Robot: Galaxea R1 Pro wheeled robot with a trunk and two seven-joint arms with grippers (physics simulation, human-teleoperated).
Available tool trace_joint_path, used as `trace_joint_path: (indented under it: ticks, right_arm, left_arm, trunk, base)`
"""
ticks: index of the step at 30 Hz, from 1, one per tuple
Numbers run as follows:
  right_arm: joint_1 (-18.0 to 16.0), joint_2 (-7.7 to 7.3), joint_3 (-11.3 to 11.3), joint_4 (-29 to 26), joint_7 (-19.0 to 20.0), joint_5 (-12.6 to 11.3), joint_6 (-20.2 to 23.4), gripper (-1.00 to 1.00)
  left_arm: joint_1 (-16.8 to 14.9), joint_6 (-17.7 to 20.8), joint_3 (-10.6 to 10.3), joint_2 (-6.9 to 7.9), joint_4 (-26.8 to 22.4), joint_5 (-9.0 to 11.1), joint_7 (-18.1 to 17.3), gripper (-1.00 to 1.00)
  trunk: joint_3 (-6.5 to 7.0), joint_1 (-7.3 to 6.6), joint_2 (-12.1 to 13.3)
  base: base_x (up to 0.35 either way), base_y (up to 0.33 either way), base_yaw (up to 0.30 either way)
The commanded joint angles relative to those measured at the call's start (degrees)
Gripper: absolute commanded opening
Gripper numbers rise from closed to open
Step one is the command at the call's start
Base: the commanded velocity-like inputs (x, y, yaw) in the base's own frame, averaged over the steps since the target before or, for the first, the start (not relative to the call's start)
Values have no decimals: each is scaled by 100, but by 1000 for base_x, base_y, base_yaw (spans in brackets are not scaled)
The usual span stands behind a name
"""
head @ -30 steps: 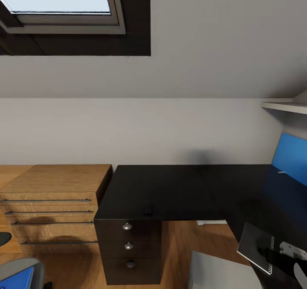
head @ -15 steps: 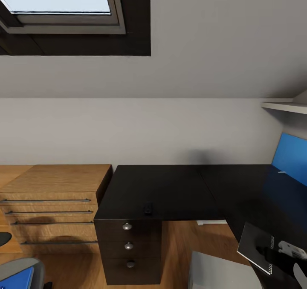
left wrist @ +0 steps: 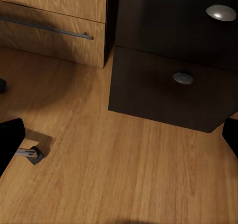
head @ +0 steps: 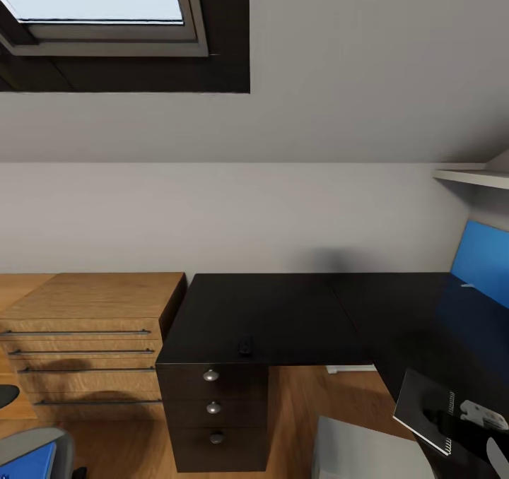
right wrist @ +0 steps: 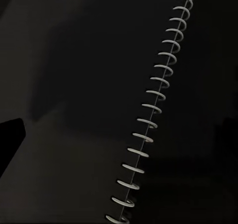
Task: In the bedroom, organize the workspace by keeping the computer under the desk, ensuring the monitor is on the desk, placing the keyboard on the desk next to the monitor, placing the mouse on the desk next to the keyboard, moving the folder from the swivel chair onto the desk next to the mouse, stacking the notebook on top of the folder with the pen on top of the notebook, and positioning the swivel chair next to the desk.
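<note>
The black table (head: pixel 283 316) is the landmark. Left of it stands a wooden cabinet (head: pixel 85 338); the chair (head: pixel 32 451) with the blue folder (head: pixel 25 465) sits low in front of that. A grey computer (head: pixel 360 451) sits below the table's front. The notebook (head: pixel 424 408) overhangs the table's right front edge, so a nudge could tip it off. The mouse (head: pixel 245 345) lies near the drawer-side edge. I cannot tell the right gripper (head: pixel 484 414) state; the left gripper (left wrist: pixel 119 144) is spread wide.
</note>
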Motion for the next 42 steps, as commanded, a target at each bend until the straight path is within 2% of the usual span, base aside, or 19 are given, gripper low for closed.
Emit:
trace_joint_path:
  ticks: [1,26,42]
  right_arm:
    - [2,5,-17,38,18,-52,68,100]
    - [2,11,-14,82,18,-52,59,100]
    - [2,13,-14,82,18,-49,57,100]
  left_arm:
    - [-5,-17,50,0,5,-51,-20,100]
    - [-6,-20,49,0,5,-51,-20,100]
    - [-5,-20,43,0,5,-51,-20,100]
  trunk:
    - [-8,1,-4]
    - [-8,1,-4]
    - [-8,1,-4]
  base:
    - [0,0,0]
    - [0,35,0]
    - [0,92,0]
